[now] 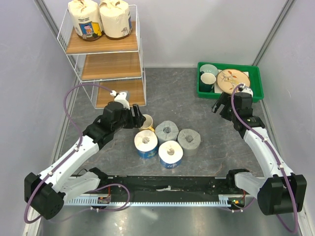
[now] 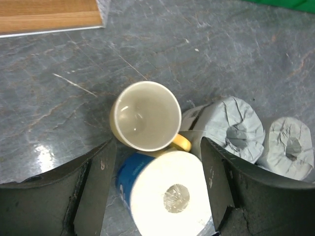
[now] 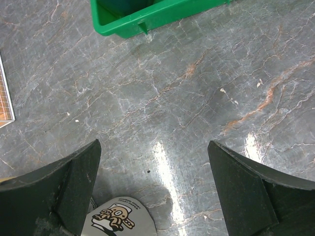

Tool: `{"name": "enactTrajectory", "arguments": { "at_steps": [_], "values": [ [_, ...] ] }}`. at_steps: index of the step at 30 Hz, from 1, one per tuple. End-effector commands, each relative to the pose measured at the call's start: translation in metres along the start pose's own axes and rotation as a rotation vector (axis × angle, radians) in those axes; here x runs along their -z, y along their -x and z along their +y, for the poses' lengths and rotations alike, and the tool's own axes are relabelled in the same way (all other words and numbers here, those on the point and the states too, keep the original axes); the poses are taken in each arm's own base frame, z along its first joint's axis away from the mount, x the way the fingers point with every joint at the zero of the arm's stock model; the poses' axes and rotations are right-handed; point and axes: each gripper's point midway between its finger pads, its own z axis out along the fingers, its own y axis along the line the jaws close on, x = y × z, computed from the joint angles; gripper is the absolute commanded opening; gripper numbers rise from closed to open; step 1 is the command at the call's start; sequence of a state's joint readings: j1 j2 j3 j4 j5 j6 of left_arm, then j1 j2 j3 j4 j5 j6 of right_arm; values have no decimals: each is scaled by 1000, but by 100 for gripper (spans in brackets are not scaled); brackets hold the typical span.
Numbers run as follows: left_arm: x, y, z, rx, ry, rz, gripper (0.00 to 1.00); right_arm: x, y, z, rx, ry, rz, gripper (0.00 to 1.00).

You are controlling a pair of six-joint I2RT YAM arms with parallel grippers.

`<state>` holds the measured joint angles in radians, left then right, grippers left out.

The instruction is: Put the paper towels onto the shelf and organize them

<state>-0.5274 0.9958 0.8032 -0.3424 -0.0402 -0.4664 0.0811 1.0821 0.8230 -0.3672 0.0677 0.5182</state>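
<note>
Grippers both agape — left gripper (image 2: 157, 142) angled down over white-and-blue roll (image 2: 167, 196), right gripper (image 3: 153, 145) above table (image 3: 197, 98).

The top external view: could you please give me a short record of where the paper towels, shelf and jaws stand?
shelf: three tiers
top tier: two cream rolls, upright, side by side
middle tier: no rolls
bottom tier: no rolls in the visible part
table: two grey rolls and two white-and-blue rolls, clustered on end
yellow mug: upright, beside the cluster
left jaws: open, above the mug and one white-and-blue roll
right jaws: open, over bare table near the green tray
rolls not yet shelved: four
</note>
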Motion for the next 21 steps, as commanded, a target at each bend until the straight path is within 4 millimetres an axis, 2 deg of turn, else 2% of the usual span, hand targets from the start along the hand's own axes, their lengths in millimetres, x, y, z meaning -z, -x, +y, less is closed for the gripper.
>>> {"name": "enactTrajectory", "arguments": {
  "at_steps": [1, 9, 15, 21],
  "values": [
    [-3, 0, -28, -26, -62, -17, 76, -2, 4, 2, 6, 12, -16, 98],
    [-12, -17, -79, -183, -141, 35, 76, -1, 1, 0, 8, 10, -12, 98],
    [-20, -26, -98, -254, -163, 65, 76, 0, 0, -2, 14, 3, -16, 98],
    [-33, -34, -102, -278, -145, 93, 76, 1, 0, -4, 17, -4, -16, 98]
  ]
}}
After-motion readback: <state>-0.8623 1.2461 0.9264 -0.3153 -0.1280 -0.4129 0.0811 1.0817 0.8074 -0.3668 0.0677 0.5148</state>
